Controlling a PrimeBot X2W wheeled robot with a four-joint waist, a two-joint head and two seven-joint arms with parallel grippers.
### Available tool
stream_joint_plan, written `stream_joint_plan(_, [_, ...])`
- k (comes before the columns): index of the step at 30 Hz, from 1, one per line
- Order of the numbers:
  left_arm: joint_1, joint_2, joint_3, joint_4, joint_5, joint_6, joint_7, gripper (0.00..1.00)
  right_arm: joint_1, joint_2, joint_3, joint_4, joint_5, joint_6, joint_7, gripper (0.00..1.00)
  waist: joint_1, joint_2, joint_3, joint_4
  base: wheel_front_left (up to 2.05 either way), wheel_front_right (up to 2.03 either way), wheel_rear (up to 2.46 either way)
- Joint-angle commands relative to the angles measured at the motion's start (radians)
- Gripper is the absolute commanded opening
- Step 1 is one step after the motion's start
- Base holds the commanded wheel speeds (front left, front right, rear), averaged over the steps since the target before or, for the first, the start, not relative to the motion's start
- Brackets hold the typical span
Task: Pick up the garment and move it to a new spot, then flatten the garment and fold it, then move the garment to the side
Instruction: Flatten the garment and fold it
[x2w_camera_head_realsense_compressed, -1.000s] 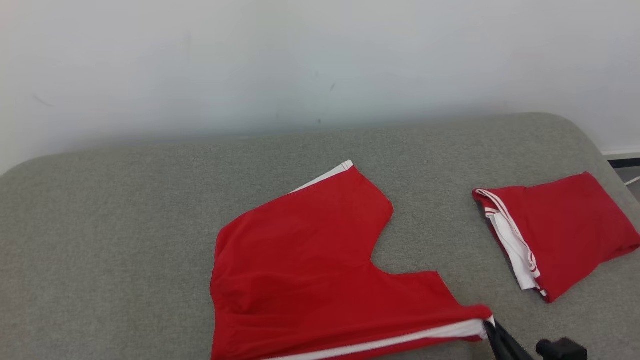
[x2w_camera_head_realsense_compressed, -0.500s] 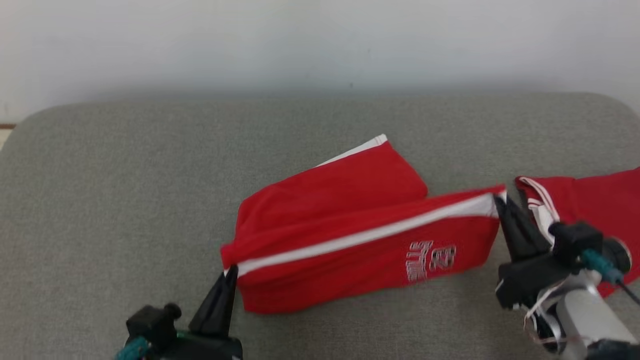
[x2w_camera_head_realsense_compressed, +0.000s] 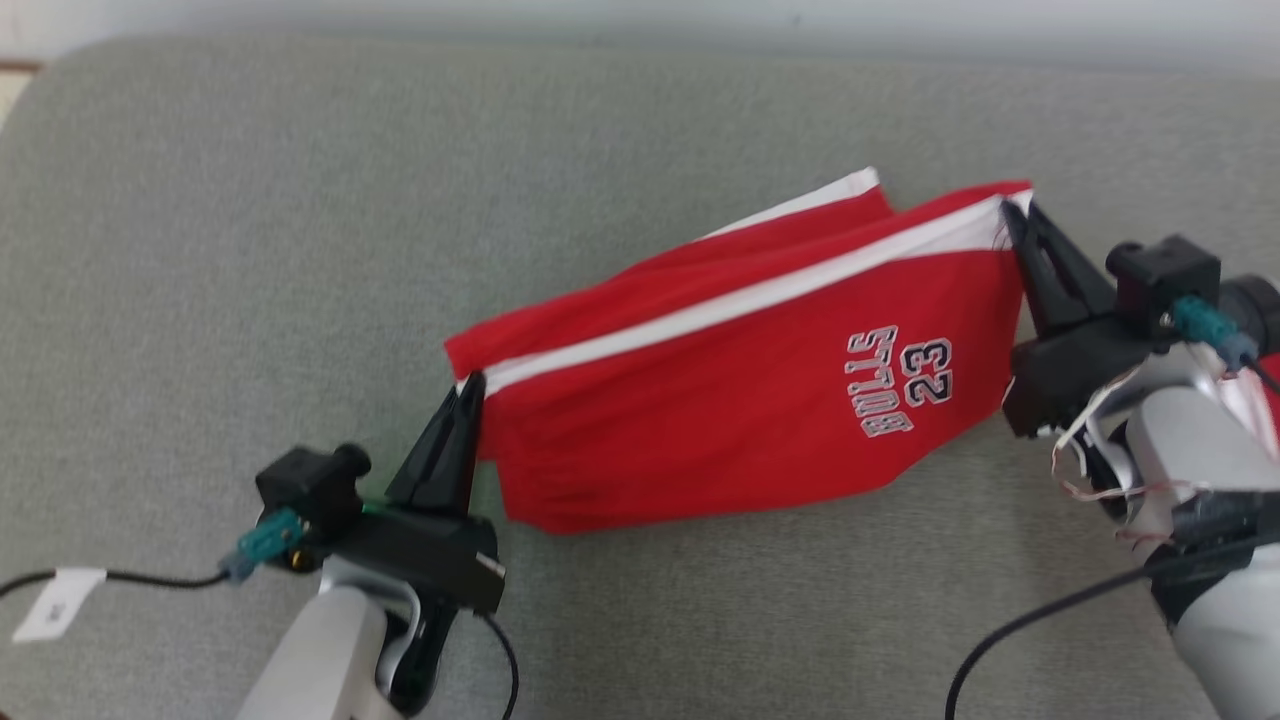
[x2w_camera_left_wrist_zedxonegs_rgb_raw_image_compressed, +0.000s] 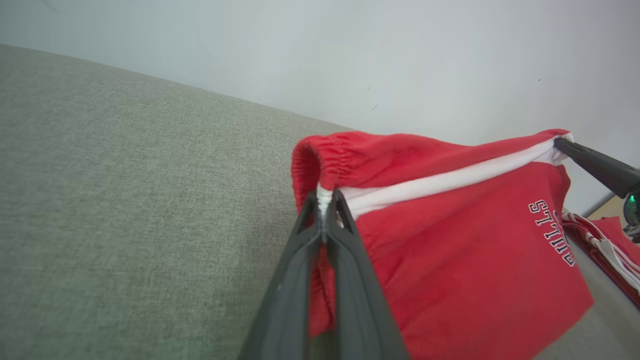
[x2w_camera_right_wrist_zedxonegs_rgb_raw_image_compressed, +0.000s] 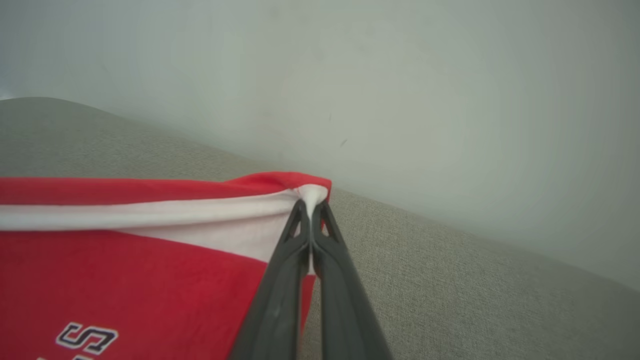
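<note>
We hold the shorts (x2w_camera_head_realsense_compressed: 750, 400) stretched between both tools: the left tool (x2w_camera_head_realsense_compressed: 470, 388) is clamped on their waistband corner, the right tool (x2w_camera_head_realsense_compressed: 1012, 212) on their hem corner.

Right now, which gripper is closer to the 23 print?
Right: the right gripper pinches the shorts at the corner beside the print; left gripper holds the far waistband end.

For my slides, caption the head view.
Left tool and right tool stretch the red shorts over the grey cushion.
</note>
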Motion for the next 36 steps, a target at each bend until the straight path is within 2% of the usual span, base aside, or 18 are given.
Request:
stream_joint_plan(1, [-0.023,0.001,-0.004,0.009,-0.018,0.001,0.000,0.00,-0.025,-0.011,0.009,0.015,0.008,-0.002,0.000,0.00,-0.0004,-0.0002,0.074,0.052,0.00,0.00,0.00])
stream_joint_plan(12, [-0.140,0.001,-0.083,0.043,-0.097,0.044,0.000,0.00,-0.163,-0.012,0.100,0.130,0.056,-0.002,0.000,0.00,-0.0004,-0.0002,0.141,0.092,0.00,0.00,0.00])
stream_joint_plan(18, [-0.171,0.002,-0.128,0.041,-0.119,0.059,0.000,0.01,-0.214,-0.016,0.098,0.195,0.064,-0.002,0.000,0.00,-0.0004,-0.0002,0.161,0.113,0.00,0.00,0.00])
stream_joint_plan(21, [-0.182,0.002,-0.147,0.034,-0.123,0.069,0.000,0.32,-0.228,-0.013,0.092,0.208,0.063,-0.002,0.000,0.00,-0.0004,-0.0002,0.168,0.118,0.00,0.00,0.00])
stream_joint_plan(22, [-0.186,0.002,-0.153,0.031,-0.123,0.069,0.000,0.47,-0.233,-0.011,0.091,0.210,0.063,-0.002,0.000,0.00,-0.0004,-0.0002,0.170,0.119,0.00,0.00,0.00])
stream_joint_plan(23, [-0.190,0.001,-0.157,0.028,-0.122,0.072,0.000,0.54,-0.237,-0.010,0.089,0.212,0.060,-0.002,0.000,0.00,-0.0004,-0.0002,0.171,0.119,0.00,0.00,0.00])
stream_joint_plan(24, [-0.193,0.001,-0.160,0.026,-0.122,0.073,0.000,1.00,-0.241,-0.009,0.081,0.219,0.061,-0.002,0.000,0.23,-0.0004,-0.0002,0.174,0.119,0.00,0.00,0.00])
stream_joint_plan(25, [-0.196,0.001,-0.162,0.024,-0.122,0.076,0.000,1.00,-0.242,-0.006,0.077,0.225,0.061,-0.002,0.000,0.73,-0.0004,-0.0002,0.176,0.119,0.00,0.00,0.00])
stream_joint_plan(26, [-0.197,0.001,-0.167,0.023,-0.119,0.078,0.000,1.00,-0.245,-0.002,0.070,0.229,0.062,-0.002,0.000,1.00,-0.0004,-0.0002,0.177,0.119,0.00,0.00,0.00])
stream_joint_plan(29, [-0.196,0.001,-0.170,0.017,-0.110,0.082,0.000,1.00,-0.245,0.002,0.063,0.228,0.061,-0.002,0.000,1.00,-0.0004,-0.0002,0.177,0.117,0.00,0.00,0.00])
stream_joint_plan(36, [-0.163,0.002,-0.149,-0.015,-0.042,0.132,0.000,1.00,-0.189,0.017,0.026,0.195,0.087,-0.002,0.000,1.00,-0.0004,-0.0002,0.158,0.102,0.00,0.00,0.00])
